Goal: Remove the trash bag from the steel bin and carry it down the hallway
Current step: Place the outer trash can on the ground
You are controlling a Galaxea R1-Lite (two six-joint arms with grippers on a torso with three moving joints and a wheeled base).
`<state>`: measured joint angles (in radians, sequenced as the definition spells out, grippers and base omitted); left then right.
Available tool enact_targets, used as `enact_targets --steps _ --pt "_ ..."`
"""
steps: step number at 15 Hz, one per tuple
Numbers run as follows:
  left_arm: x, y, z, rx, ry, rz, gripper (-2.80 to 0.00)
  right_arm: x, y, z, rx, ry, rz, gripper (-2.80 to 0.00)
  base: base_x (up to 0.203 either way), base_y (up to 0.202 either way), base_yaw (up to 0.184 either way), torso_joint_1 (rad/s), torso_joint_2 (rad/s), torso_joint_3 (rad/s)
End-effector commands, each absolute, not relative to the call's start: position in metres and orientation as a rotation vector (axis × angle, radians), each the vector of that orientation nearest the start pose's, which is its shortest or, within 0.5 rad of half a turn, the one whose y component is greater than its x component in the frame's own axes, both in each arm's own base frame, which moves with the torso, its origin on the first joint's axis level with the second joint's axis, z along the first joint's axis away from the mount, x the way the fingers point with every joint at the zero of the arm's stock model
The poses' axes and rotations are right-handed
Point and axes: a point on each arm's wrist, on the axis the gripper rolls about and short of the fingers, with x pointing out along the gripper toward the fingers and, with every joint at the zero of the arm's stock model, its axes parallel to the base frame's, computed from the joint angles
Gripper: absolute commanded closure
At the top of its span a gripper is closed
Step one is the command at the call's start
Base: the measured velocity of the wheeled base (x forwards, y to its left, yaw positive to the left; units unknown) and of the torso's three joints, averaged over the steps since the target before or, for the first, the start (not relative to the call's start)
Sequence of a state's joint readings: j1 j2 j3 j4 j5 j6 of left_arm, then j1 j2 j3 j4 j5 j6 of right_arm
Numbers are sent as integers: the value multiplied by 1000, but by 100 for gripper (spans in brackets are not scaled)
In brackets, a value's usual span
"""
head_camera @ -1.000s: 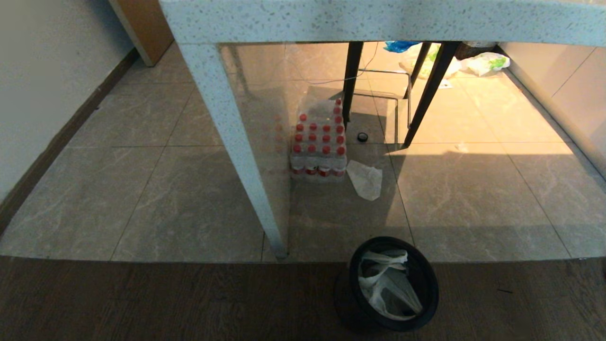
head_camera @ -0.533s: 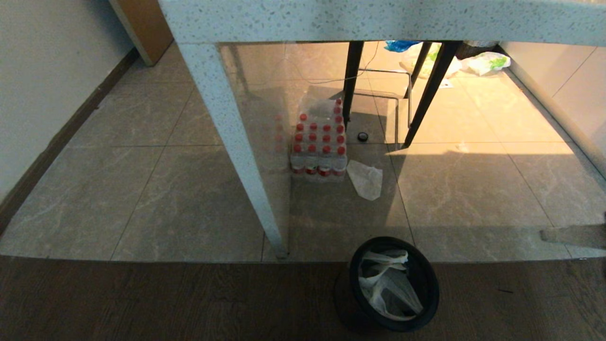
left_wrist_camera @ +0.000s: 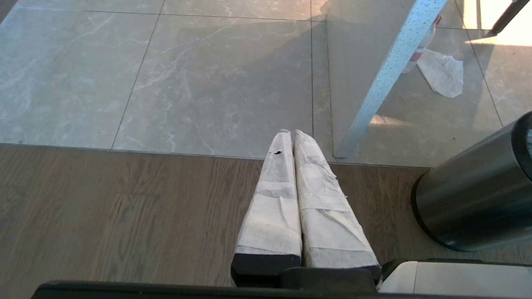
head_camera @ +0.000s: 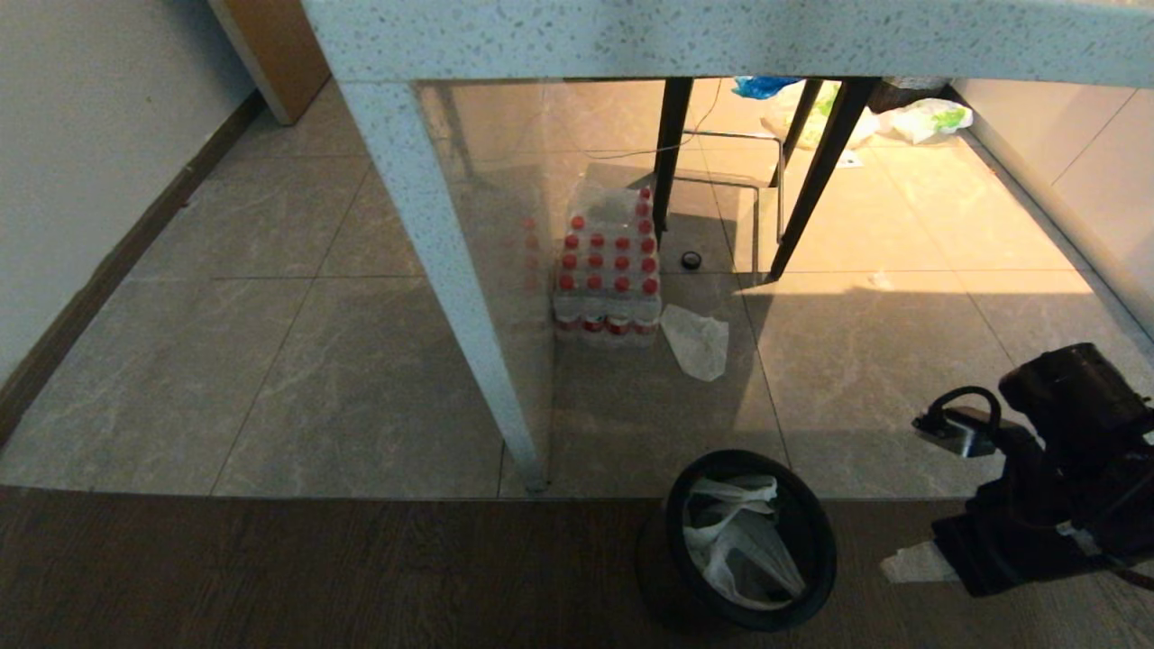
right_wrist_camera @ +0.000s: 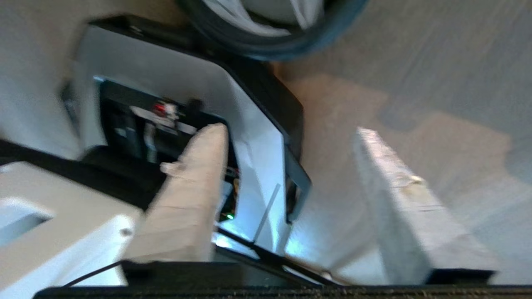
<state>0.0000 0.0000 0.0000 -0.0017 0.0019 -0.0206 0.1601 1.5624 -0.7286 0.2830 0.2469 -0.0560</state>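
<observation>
Approach step: right gripper (right_wrist_camera: 286,199), jaws spread and empty, beside steel bin (head_camera: 816,527); trash bag (head_camera: 739,541) inside, ungrasped. Left gripper (left_wrist_camera: 296,143) clenched, parked. Next: descend onto bag handles.

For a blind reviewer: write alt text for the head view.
A white trash bag sits crumpled inside the black-rimmed steel bin on dark wood flooring. The right arm's tool hangs to the bin's right; beyond, a pack of red-capped bottles stands under a speckled table.
</observation>
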Motion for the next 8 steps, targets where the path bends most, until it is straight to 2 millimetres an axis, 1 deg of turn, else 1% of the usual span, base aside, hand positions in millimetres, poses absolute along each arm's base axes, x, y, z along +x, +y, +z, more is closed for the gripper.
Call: enact_targets --steps 1,3,6,8 --pt "-23 0 75 -21 0 2 0 221 44 110 -20 1157 379 -280 0 0 0 0 0 0" --pt "-23 0 75 -21 -1 2 0 235 50 88 -70 1108 333 -280 0 0 0 0 0 0" --pt "-23 0 75 -21 0 2 0 259 65 48 -106 1032 320 -280 0 0 0 0 0 0" --pt "-23 0 75 -21 0 2 0 274 74 28 -140 994 282 -280 0 0 0 0 0 0"
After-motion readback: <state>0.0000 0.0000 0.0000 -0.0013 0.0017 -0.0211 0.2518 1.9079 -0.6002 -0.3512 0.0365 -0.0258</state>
